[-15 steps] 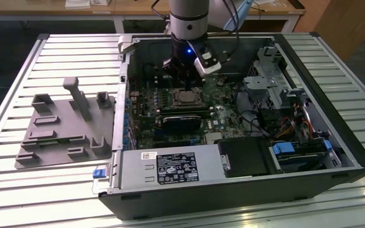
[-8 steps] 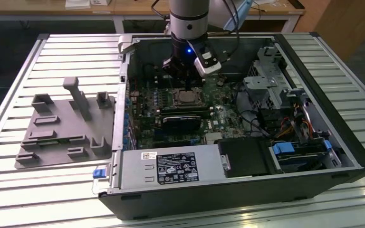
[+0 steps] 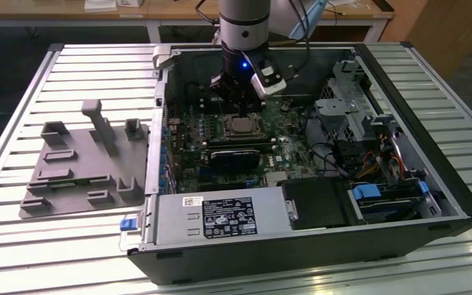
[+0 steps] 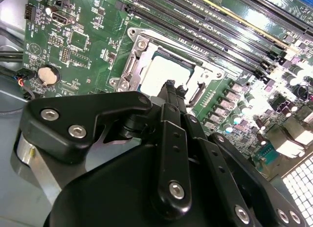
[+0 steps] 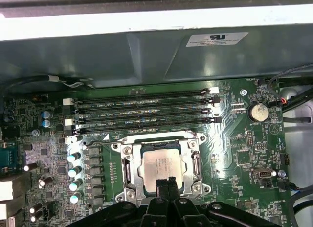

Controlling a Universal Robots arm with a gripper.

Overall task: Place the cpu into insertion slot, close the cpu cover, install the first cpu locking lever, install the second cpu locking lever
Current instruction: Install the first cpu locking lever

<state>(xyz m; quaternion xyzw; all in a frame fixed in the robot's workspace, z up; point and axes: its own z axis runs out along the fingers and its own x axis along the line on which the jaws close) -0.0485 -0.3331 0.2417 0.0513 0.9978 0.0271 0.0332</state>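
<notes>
The cpu (image 5: 161, 164) lies flat in the insertion slot (image 5: 146, 147) on the green board, its grey top showing through the window of the cpu cover (image 5: 129, 164). The cover's silvery frame lies down around the chip (image 4: 168, 70). My gripper (image 5: 167, 186) is shut with nothing between its fingers, and its black tips hang just over one edge of the cpu and cover (image 4: 171, 86). In the exterior view the gripper (image 3: 241, 103) points straight down inside the open computer case, a little above the cpu (image 3: 240, 127). A thin metal lever rod (image 5: 197, 161) runs along one side of the cover.
Long black memory slots (image 5: 146, 107) lie beside the socket, and a row of silver capacitors (image 5: 74, 170) beside them. A black module (image 3: 236, 158), the power supply (image 3: 219, 218) and a drive cage (image 3: 359, 110) crowd the case. A grey fixture (image 3: 80, 160) sits on the slatted table at the exterior view's left.
</notes>
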